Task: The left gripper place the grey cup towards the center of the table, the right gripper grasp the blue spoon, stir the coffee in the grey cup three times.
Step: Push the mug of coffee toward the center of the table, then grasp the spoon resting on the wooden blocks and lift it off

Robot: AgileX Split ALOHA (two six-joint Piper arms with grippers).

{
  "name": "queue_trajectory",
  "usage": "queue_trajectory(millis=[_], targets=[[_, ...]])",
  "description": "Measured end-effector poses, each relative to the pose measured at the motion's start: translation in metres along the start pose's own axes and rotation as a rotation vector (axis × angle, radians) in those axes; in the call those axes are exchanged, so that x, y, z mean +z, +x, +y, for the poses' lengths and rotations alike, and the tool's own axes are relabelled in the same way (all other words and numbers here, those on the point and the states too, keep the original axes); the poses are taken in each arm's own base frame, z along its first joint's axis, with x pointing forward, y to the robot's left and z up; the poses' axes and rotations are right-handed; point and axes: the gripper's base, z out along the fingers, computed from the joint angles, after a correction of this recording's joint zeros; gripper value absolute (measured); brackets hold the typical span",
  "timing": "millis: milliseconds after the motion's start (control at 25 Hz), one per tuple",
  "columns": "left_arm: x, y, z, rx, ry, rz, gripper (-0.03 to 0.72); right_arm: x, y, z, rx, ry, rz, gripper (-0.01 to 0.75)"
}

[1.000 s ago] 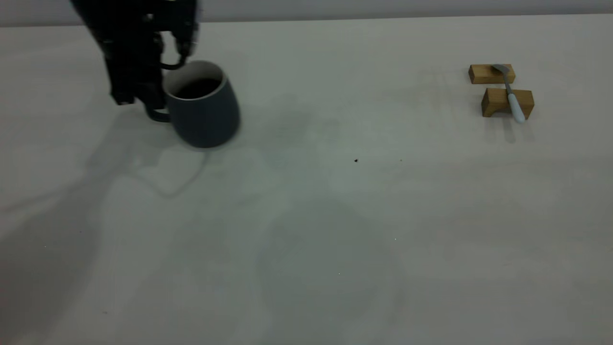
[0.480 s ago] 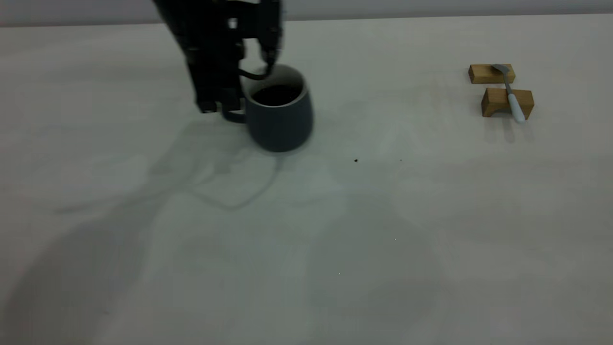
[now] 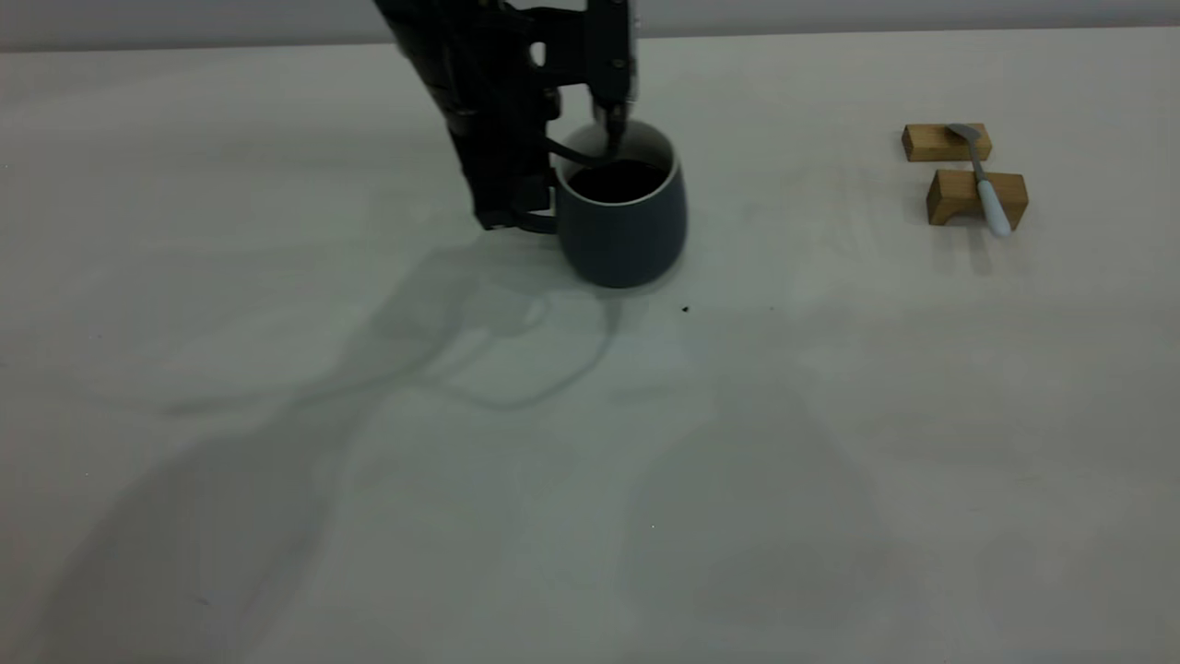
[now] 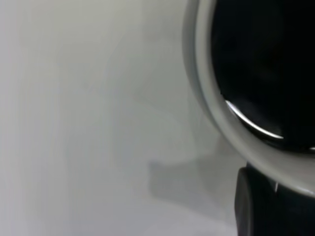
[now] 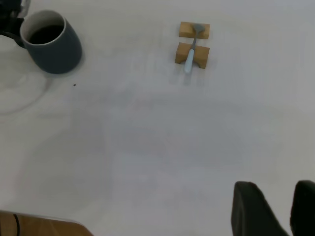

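Observation:
The grey cup (image 3: 625, 235) stands upright near the middle of the table (image 3: 590, 443), with dark coffee (image 3: 616, 181) inside. My left gripper (image 3: 522, 218) comes down from above on the cup's left side and is shut on its handle. In the left wrist view the white rim (image 4: 216, 123) and coffee (image 4: 266, 64) fill the upper right of the picture, with one dark finger (image 4: 248, 206) beside the cup wall. The blue spoon (image 3: 985, 184) lies across two wooden blocks at the far right, also seen in the right wrist view (image 5: 191, 51). My right gripper (image 5: 291, 199) hovers open and empty, well away from the spoon.
Two small wooden blocks (image 3: 945, 143) (image 3: 959, 195) hold the spoon off the surface. A tiny dark speck (image 3: 685, 309) lies just right of the cup. A wooden edge (image 5: 39, 223) shows at the table's border in the right wrist view.
My left gripper has carried the cup rightwards from the far left to near the table's middle. The spoon and blocks have not moved.

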Motion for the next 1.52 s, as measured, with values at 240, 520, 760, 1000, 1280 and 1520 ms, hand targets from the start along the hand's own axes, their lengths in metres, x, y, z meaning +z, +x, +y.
queue_trajectory(millis=[240, 520, 760, 1000, 1280, 1520], targets=[[0.003, -0.015, -0.003, 0.006, -0.001, -0.014, 0.200, 0.000, 0.000, 0.000, 0.000, -0.001, 0.000, 0.240], [0.002, -0.017, -0.004, 0.006, -0.005, -0.018, 0.220, 0.000, 0.000, 0.000, 0.000, -0.001, 0.000, 0.240], [0.003, -0.020, -0.005, 0.011, -0.007, -0.021, 0.516, 0.000, 0.000, 0.000, 0.000, -0.001, 0.000, 0.240], [-0.017, -0.025, 0.004, -0.007, -0.025, -0.033, 0.676, 0.000, 0.000, 0.000, 0.000, -0.001, 0.000, 0.240], [-0.123, -0.041, 0.030, -0.256, -0.097, -0.098, 0.570, 0.000, 0.000, 0.000, 0.000, -0.001, 0.000, 0.240], [-0.225, -0.041, 0.028, -0.466, -0.086, -0.117, 0.431, 0.000, 0.000, 0.000, 0.000, -0.001, 0.000, 0.240]])
